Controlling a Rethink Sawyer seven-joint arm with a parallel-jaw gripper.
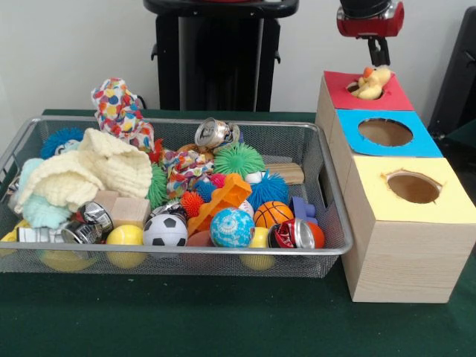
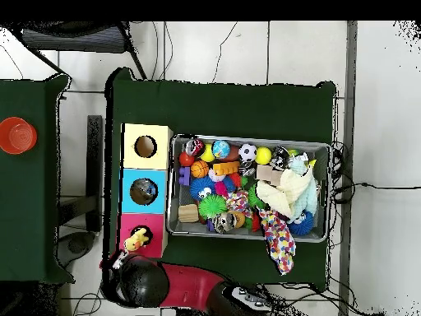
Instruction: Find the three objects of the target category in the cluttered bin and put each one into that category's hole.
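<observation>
The silver wire-mesh bin (image 1: pixel 223 251) is on the green table, full of balls, spiky toys, cans, cloths and wooden blocks; it also shows in the overhead view (image 2: pixel 169 185). To its right is a row of three wooden boxes with red (image 1: pixel 398 97), blue (image 1: pixel 431 145) and yellow (image 1: pixel 446 208) tops, each with a round hole. A yellow duck toy (image 1: pixel 372 82) sits in the red box's hole, also seen from overhead (image 2: pixel 136 240). My gripper (image 1: pixel 379 59) hangs just behind the duck, almost touching it. Its grip state is unclear.
A spotted cloth (image 1: pixel 119 111) hangs over the bin's back edge. A cream cloth (image 1: pixel 97 171), a soccer ball (image 1: pixel 164 230), a basketball (image 1: pixel 272 213) and a can (image 1: pixel 216 134) lie in the bin. The black pedestal (image 1: pixel 216 52) is behind. A red round object (image 2: pixel 16 136) sits on a side table.
</observation>
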